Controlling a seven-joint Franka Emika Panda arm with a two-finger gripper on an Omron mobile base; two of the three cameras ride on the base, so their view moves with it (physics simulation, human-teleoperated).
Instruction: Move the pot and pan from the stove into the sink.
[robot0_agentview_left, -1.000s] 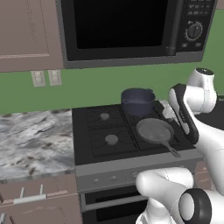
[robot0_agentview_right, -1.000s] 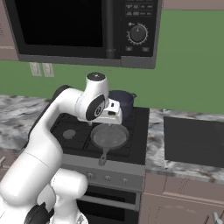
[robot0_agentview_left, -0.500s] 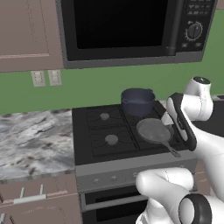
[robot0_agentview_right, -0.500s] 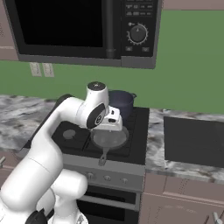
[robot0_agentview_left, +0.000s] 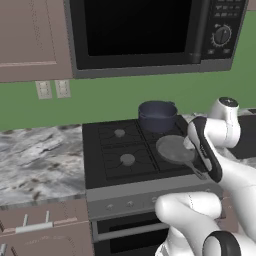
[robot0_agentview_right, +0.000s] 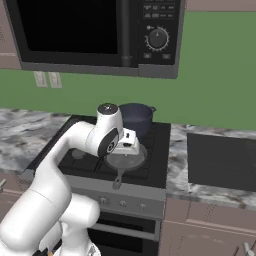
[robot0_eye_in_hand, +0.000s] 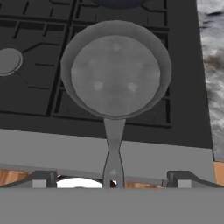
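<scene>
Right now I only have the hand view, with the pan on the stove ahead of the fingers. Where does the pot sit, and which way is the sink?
Observer: The pot sits on the rear burner directly behind the pan, on the right side of the stove.
Operator: And the sink?
Observer: The sink is set into the counter to the right of the stove, with a strip of marbled stone between them.
Operator: Anything overhead?
Observer: A microwave hangs above the stove.
</scene>
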